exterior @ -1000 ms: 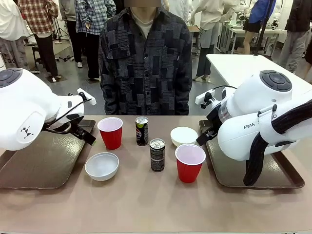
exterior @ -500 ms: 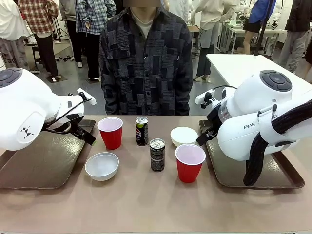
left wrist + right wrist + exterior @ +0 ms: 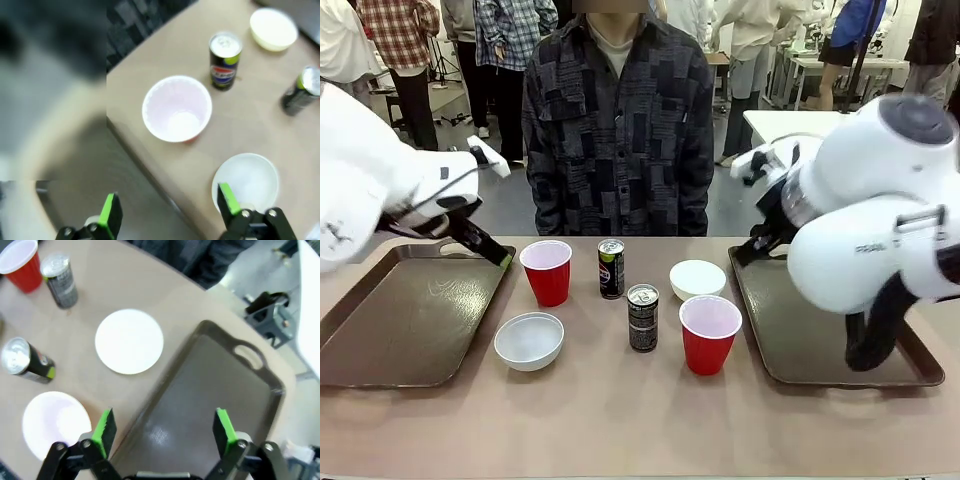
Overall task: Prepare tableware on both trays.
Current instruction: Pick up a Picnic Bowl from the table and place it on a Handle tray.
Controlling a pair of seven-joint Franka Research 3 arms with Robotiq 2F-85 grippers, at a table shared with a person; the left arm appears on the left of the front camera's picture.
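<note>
From the front you cannot read the left arm cleanly. It is smeared with motion, and just one dark finger shows above the far corner of the left tray (image 3: 390,340). In its wrist view the left gripper (image 3: 169,206) has its jaws spread wide with nothing between them. The tray beneath it is out of focus, and the upper left of that view is a dark blur. One finger there covers part of the rim of the left bowl (image 3: 247,177), and the near can (image 3: 300,92) is cut by the picture's edge. The left cup (image 3: 176,109) and the far can (image 3: 225,60) show whole.

The right arm's bulk hides much of the far side of the right tray (image 3: 790,340) from the front, and you cannot make out its jaws there. In its own wrist view the right gripper (image 3: 164,426) stands wide apart and empty over that tray. One of its fingers overlaps the right cup (image 3: 50,425). The right bowl (image 3: 129,341) sits just beside the tray's rim.

All six pieces stand on the tan table (image 3: 620,430), between the two trays. A person (image 3: 618,130) in a dark patchwork shirt stands at the far edge. Behind are other people, white tables and a grey floor.
</note>
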